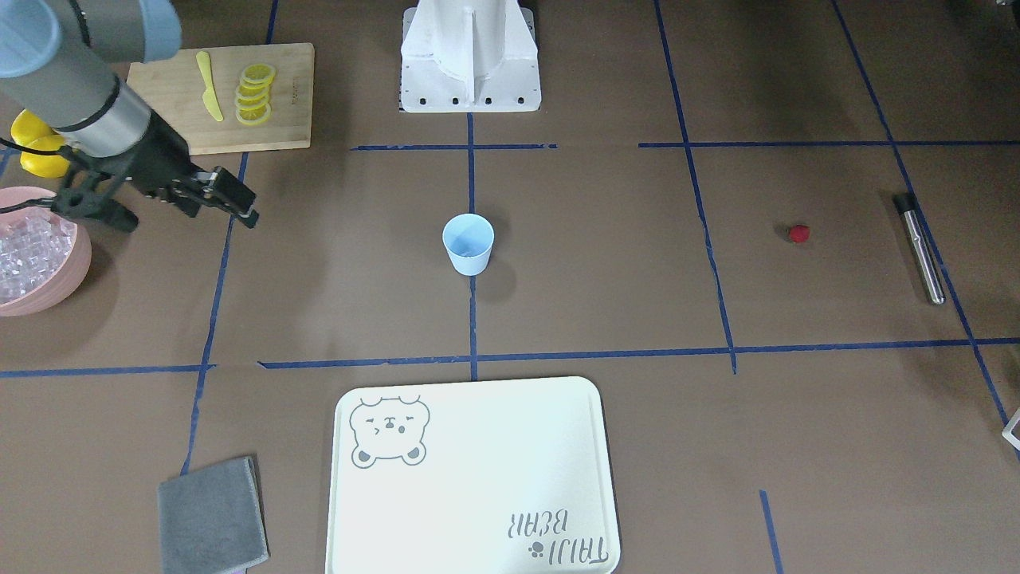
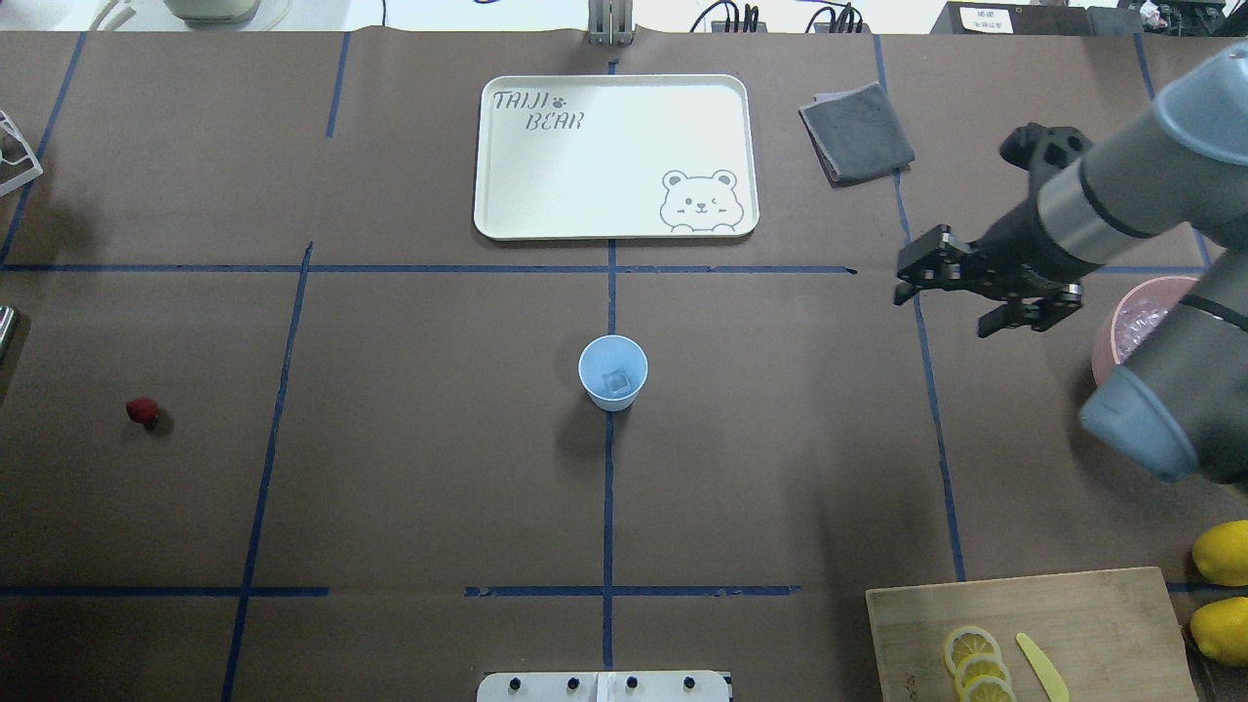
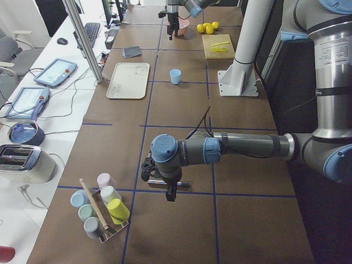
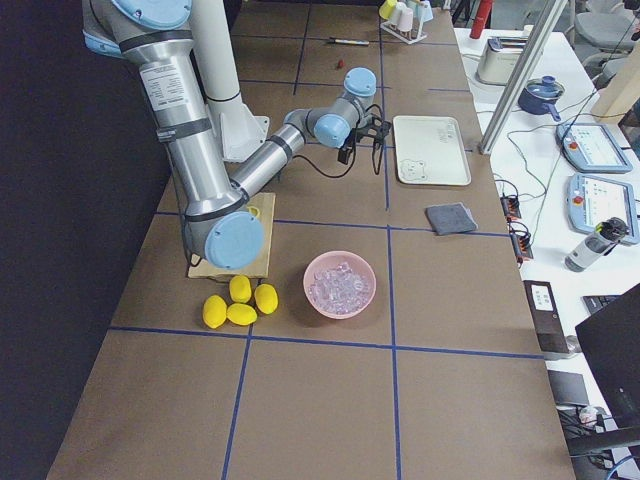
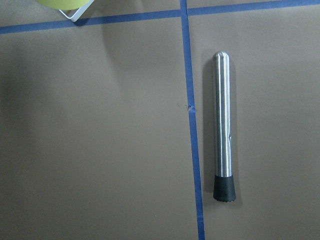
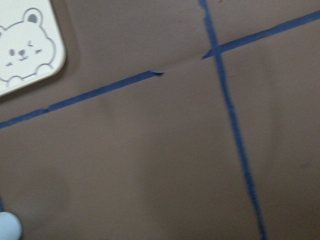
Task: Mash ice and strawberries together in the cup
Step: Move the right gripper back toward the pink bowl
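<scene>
Over the desk's (image 2: 439, 468) right side, just beside the pink bowl (image 1: 83, 261) of ice (image 1: 28, 247), the right arm stretched out well above the table, its hand (image 2: 948, 300) spread open and empty. The left hand (image 3: 168, 184) hung above a steel muddler (image 5: 222, 125); whether it was open could not be told. The cup (image 2: 612, 370) stood mid-desk holding one cube, the strawberry (image 2: 142, 410) well apart.

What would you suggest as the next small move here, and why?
Probably shift the left gripper from above the muddler toward the strawberry: the cup already holds ice, but the strawberry lies loose on that arm's side.
</scene>
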